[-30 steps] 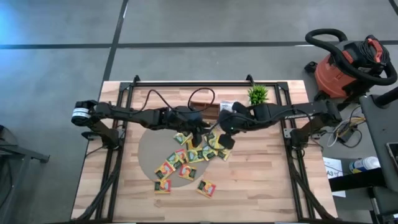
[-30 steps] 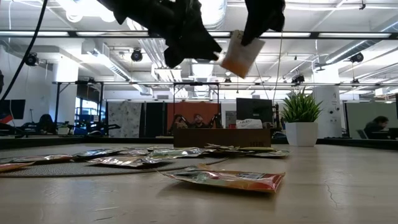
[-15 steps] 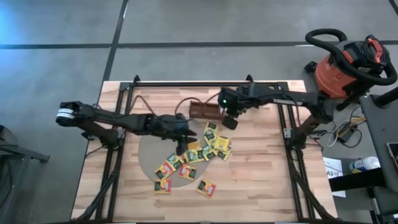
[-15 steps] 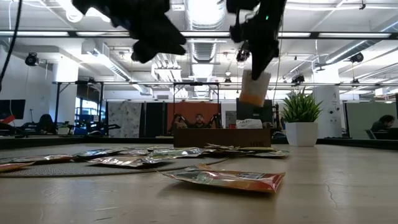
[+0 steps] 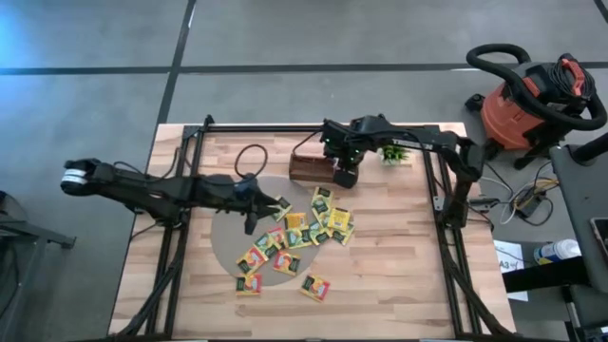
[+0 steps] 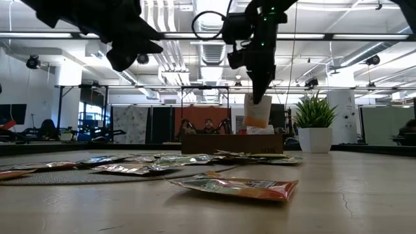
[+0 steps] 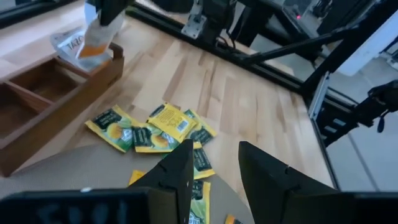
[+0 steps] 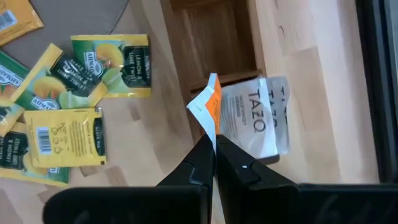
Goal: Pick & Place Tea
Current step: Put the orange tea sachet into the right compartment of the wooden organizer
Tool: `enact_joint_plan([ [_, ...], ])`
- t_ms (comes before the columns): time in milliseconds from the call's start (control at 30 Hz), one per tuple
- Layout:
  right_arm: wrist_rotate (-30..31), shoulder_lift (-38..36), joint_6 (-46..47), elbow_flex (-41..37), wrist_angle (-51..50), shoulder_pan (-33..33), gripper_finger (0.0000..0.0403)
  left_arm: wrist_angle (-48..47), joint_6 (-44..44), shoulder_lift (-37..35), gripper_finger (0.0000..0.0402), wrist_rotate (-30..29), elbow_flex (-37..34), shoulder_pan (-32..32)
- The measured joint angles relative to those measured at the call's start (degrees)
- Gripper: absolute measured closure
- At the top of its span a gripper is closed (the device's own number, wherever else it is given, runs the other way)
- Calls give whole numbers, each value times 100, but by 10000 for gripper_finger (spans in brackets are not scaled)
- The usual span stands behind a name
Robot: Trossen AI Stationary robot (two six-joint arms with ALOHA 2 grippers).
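The bench [image 5: 399,275] is pale wood planks w/ a grey round mat [image 5: 228,233] left of centre. At the far side sits the brown wooden tray [image 5: 309,169], three compartments, w/ a small potted plant [image 5: 391,150] just to its right.

Most of the tea sachets [image 5: 294,237] lie scattered flat over the mat's right edge and the bare wood beside it, yellow, green and orange-red, some overlapping, a couple well apart toward the near edge.

The right hand [image 5: 344,173] hangs over the tray's right end, pinched shut on the top edge of one orange-and-white sachet [image 6: 256,110], which dangles straight down. In the right wrist view that sachet [image 8: 210,102] sits edge-on above the tray's end compartment, where a white sachet [image 8: 255,121] already lies partly over the wall.

The left hand [image 5: 274,206] hovers above the left side of the pile, fingers [image 7: 177,171] parted a moderate way, nothing between them.

Step in hand, as I read it: drop the held sachet into the end compartment. To do it well:
- Centre it over the compartment, not the wall; it looks close to the divider rn.
- Go lower before letting go, since light paper could flutter out.
- Open fully so the edge doesn't cling to a pad.
- Lift straight up, clear of the tray wall.
- Left hand could pick an isolated sachet, not an overlapped one.
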Motion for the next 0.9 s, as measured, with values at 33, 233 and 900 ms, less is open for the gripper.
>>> enact_joint_plan([
  [33,0,96,-62,74,-83,-14,394,4,0,-72,281,0,-37,0],
  [233,10,787,-450,540,-883,-71,394,-32,7,-350,281,0,-219,0],
  [900,382,1511,-731,1226,-1275,-202,394,-416,142,-414,281,2,-248,0],
])
